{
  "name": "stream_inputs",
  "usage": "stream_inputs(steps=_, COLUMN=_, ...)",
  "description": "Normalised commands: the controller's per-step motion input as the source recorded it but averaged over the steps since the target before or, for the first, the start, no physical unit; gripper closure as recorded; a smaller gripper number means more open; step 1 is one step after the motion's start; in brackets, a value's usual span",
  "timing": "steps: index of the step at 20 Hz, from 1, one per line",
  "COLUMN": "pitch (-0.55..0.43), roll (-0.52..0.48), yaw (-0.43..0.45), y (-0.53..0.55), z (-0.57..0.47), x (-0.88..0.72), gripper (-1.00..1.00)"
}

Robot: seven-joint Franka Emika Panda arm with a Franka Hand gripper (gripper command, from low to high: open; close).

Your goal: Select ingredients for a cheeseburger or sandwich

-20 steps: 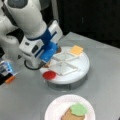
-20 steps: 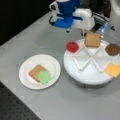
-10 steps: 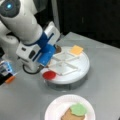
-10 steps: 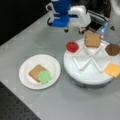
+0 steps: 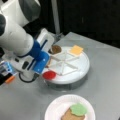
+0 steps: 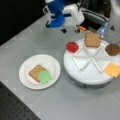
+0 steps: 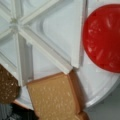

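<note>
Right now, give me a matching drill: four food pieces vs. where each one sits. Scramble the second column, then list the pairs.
Pieces:
1. green lettuce
2. red tomato disc
3. yellow cheese square
4. dark-brown patty

Places, in a front view:
A. divided tray, right edge, top of the two pieces there
B. on the bread square on the paper plate
C. tray's left rim, nearest the plate
D. tray's bottom-right compartment

Pairs: 1-B, 2-C, 3-D, 4-A
</note>
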Motion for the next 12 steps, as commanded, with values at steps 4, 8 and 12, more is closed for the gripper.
stream_inputs(steps=4, pitch=0.121, roll=0.403, yaw=0.11, y=-0.3, z=-0.02, x=0.22, gripper=-1.0)
stream_inputs(steps=8, pitch=0.115, roll=0.408, yaw=0.128, y=-0.32, z=-0.04, x=0.22, gripper=-1.0)
stream_inputs(steps=12, pitch=0.102, roll=0.456, yaw=0.128, y=-0.31, z=-0.04, x=0.25, gripper=-1.0)
